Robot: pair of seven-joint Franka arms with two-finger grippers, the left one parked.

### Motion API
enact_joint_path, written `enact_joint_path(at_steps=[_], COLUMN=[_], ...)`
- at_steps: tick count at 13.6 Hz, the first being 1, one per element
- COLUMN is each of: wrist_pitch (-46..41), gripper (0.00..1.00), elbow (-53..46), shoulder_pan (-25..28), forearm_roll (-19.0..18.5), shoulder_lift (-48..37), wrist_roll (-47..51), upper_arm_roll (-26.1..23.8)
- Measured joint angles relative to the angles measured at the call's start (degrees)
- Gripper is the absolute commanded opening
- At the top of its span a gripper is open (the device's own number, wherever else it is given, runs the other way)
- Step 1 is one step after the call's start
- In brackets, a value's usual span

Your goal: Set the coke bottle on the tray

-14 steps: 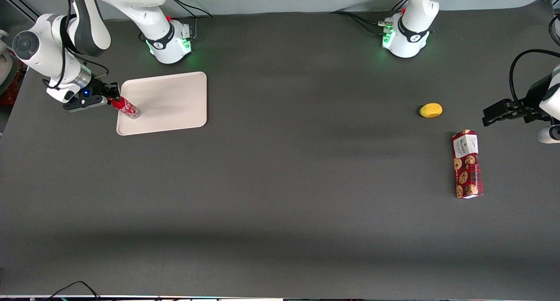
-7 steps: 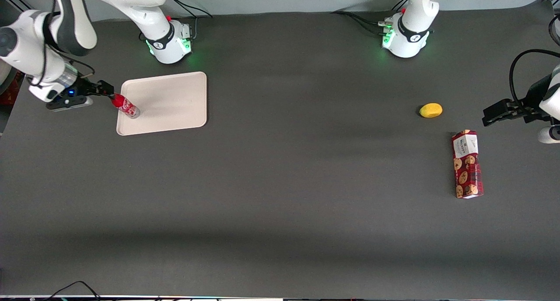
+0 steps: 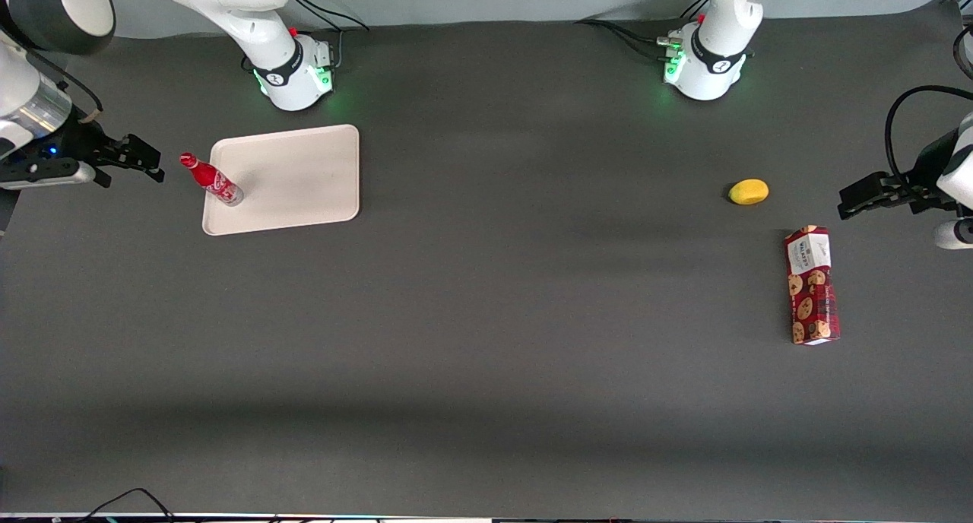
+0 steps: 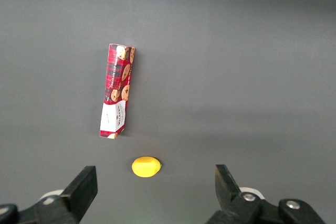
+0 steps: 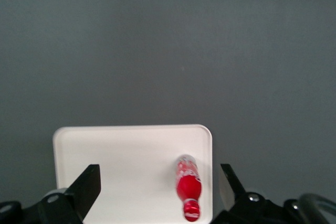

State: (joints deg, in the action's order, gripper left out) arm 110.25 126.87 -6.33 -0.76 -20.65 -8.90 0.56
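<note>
The dark grey table (image 3: 486, 318) carries everything, and most of its things sit at the two ends. The cream tray (image 3: 293, 177) lies flat toward the working arm's end, close to that arm's base, a sensible spot since the arm reaches it without stretching. The cookie box (image 3: 812, 286) lies on its side toward the parked arm's end, well apart from the tray, with the small yellow lemon-like fruit (image 3: 749, 191) near it and a little farther from the front camera; neither seems to have any part in the job.

The coke bottle (image 3: 211, 179) stands upright on the tray, its clear base just inside the rim near one edge. It looks to lean in the front view only because that camera looks down from above; the right wrist view shows it from over the cap, standing on its own. The gripper (image 3: 144, 160) hangs off the tray toward the working arm's end of the table, apart from the bottle, its fingers spread and holding nothing. Judged from this, the placing is done.

Much of the working arm is cut off at the frame's edge. The bottle's lettering is too small to read, and whether its base touches the rim cannot be told.
</note>
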Motion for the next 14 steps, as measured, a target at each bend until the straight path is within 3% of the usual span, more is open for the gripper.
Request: enact_joint_path(at_steps=[5,14], wrist_pitch=[-9.29,-12.41], gripper=[1.0,1.0], elbow=[-13.38,-21.85], shoulder_pan=[0.14,0.12], forearm_roll=[1.2,2.83], shoulder_lift=[1.63,5.77], wrist_roll=[12.38,14.93], upper_arm_roll=[-8.9,-9.34])
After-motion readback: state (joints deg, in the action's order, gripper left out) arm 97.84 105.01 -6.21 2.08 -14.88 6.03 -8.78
